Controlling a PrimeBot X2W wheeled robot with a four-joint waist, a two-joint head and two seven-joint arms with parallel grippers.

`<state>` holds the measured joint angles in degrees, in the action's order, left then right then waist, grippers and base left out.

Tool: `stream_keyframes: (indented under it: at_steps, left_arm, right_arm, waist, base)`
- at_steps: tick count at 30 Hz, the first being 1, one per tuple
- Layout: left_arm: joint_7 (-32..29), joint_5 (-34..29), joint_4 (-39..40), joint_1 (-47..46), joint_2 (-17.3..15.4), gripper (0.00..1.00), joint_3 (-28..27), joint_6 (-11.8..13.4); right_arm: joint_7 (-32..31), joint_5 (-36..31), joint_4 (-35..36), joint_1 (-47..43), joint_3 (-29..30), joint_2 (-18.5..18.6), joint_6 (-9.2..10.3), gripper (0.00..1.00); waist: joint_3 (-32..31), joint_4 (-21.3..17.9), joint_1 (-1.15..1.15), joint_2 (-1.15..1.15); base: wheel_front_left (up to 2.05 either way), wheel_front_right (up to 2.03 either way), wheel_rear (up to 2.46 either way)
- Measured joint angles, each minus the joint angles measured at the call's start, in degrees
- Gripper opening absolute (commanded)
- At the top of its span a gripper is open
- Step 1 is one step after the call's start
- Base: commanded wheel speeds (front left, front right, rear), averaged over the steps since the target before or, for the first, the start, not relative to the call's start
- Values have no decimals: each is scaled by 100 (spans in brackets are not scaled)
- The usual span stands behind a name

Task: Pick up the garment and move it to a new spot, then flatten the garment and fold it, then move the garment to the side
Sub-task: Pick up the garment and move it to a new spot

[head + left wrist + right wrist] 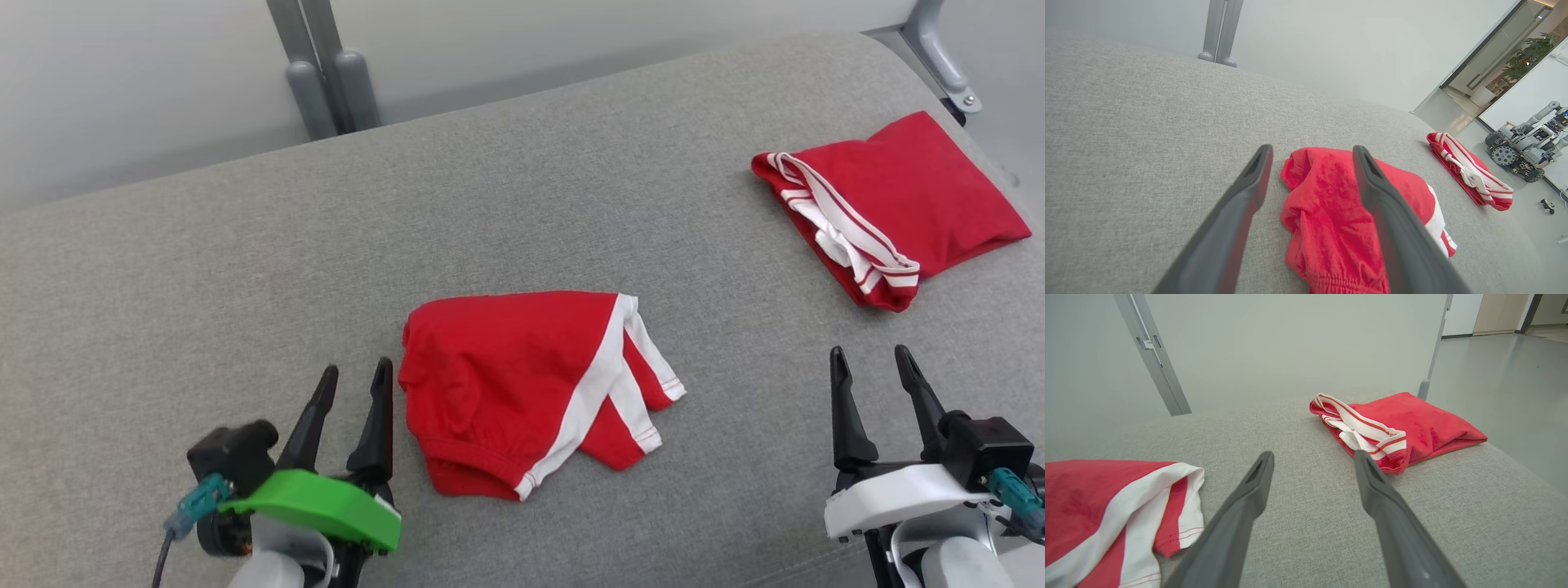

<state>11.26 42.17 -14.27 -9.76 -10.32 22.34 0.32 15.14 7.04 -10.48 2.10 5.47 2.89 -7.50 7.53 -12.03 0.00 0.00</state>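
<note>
A red garment [506, 384] with a white side stripe lies folded in the middle of the grey padded surface [245, 245]. My left gripper [357, 369] stands open just left of the garment's elastic-waist end, with nothing between its fingers. In the left wrist view the garment [1327, 212] lies beyond and under the spread left gripper [1312, 149]. My right gripper [869, 353] is open and empty over bare fabric at the lower right. The right wrist view has the garment's striped hem [1094, 494] at the lower left of the right gripper [1313, 454].
A second red garment [898, 196] with red-and-white trim lies folded near the surface's far right edge, also seen as that folded garment [1412, 420] ahead of my right fingers. Grey metal posts [326, 73] stand behind the surface. Another wheeled robot [1519, 151] is parked on the floor beyond.
</note>
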Motion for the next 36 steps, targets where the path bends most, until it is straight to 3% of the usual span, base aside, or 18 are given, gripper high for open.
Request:
stream_keyframes:
  at_steps: [6,9,12,19,25,36]
  left_arm:
    - [354,-358,633,1083,71,100,-347,234]
    - [375,-935,1038,1523,175,100,-833,275]
    - [388,-1317,1329,1956,489,100,-1457,-32]
    - [388,-2279,1334,2462,706,100,-2342,-594]
    - [388,-2713,1310,2553,735,100,-2494,-732]
    - [388,-2665,1263,2557,742,100,-2415,-762]
  right_arm:
    - [0,-101,159,-311,135,91,0,100]
    - [0,-121,198,-495,253,114,0,100]
    - [0,-134,216,-603,303,119,0,100]
    - [0,-220,120,-796,324,101,0,100]
    - [0,-266,108,-873,259,66,0,100]
    - [0,-274,65,-856,132,18,0,100]
  waist:
    - [-288,302,0,0]
    - [-438,472,0,0]
    - [-568,670,0,0]
    - [-892,944,0,0]
    - [-1065,1027,0,0]
    - [-1006,1011,0,0]
  base:
    - [0,0,0]
    - [0,0,0]
    - [0,0,0]
    - [0,0,0]
    - [0,0,0]
    - [0,0,0]
